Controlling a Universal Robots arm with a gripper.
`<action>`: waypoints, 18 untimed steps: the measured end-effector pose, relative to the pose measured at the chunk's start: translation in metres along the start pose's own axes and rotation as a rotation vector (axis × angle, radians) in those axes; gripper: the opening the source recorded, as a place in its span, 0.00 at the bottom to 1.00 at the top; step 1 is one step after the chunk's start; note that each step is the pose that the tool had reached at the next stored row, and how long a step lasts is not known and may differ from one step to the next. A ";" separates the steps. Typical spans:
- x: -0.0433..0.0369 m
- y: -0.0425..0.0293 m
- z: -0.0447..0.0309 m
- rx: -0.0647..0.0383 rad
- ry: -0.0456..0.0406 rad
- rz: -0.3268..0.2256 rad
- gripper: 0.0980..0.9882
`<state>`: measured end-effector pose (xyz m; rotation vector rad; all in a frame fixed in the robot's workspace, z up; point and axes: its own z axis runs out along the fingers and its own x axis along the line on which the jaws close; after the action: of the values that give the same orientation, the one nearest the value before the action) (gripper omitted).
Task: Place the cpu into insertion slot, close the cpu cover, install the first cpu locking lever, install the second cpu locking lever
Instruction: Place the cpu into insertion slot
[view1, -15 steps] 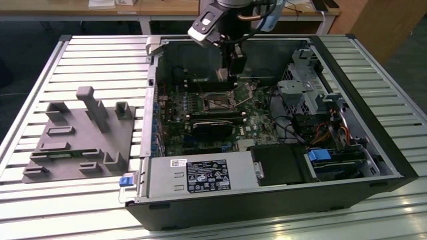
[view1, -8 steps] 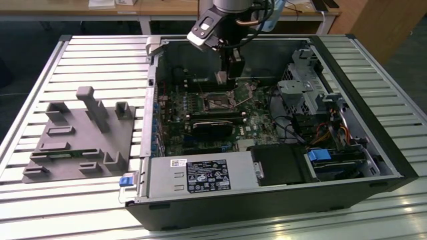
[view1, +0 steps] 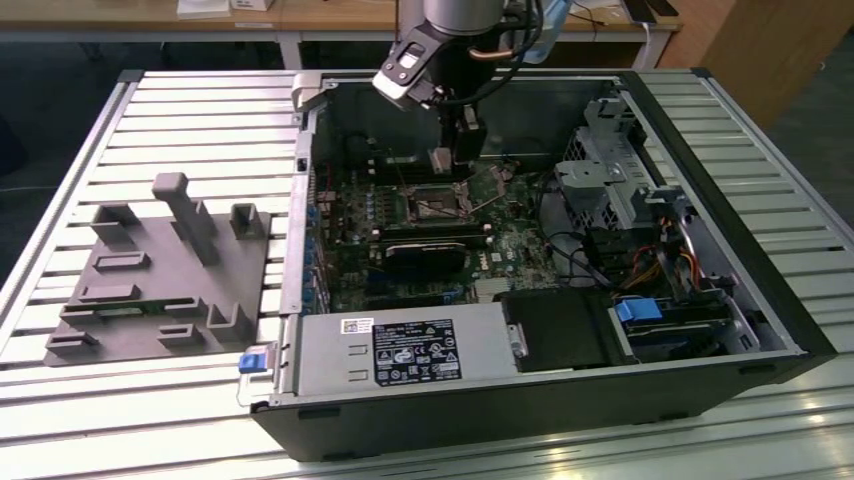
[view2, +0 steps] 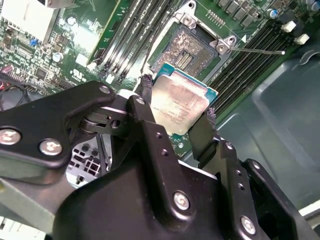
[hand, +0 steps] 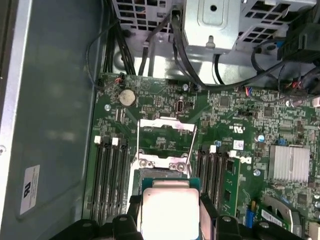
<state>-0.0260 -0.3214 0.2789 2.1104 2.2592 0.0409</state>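
Ok so the biggest thing here is the slatted metal table (view1: 94, 120), and it's carrying an open black computer case (view1: 534, 425), with a grey moulded fixture (view1: 147, 270) sitting close beside the case, toward the exterior view's left. Inside the case a silver power supply (view1: 400, 350) is filling one end and a metal drive cage (view1: 601, 170) is standing along the exterior view's right side, with black cables (hand: 150, 45) hanging down from it toward the green motherboard (hand: 220, 130). The arm is reaching down into the case from above. On the board, a black rectangular block (view1: 427, 255) is lying just beside the insertion slot (view2: 192, 47), and long black memory slots (hand: 110, 175) are crowding it on two opposite sides, so it's pretty boxed in. A finned heatsink (hand: 289, 162) is sitting further off. The cpu cover (hand: 166, 125) is lying swung back on its hinge with green board showing through its window, leaving the slot's dark centre bare. A thin locking lever (view2: 260, 50) is sticking out sideways over the memory slots. The gripper (view2: 178, 97) is pinching the cpu (view2: 182, 107) by two opposite edges, its fingers (view2: 204, 132) parted only by the chip's width. The cpu is hanging above the board right at the slot's edge, silver top facing the wrist cameras, not seated in it. A coin battery (hand: 126, 97) is sitting past the open cover.
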 end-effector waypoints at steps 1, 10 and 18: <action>0.0002 -0.0001 0.0009 0.000 -0.0004 0.008 0.50; 0.0008 -0.0024 0.0093 0.000 -0.0014 0.027 0.50; 0.0011 -0.0048 0.0195 0.000 -0.0016 0.027 0.50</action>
<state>-0.0298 -0.3210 0.2592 2.1407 2.2299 0.0397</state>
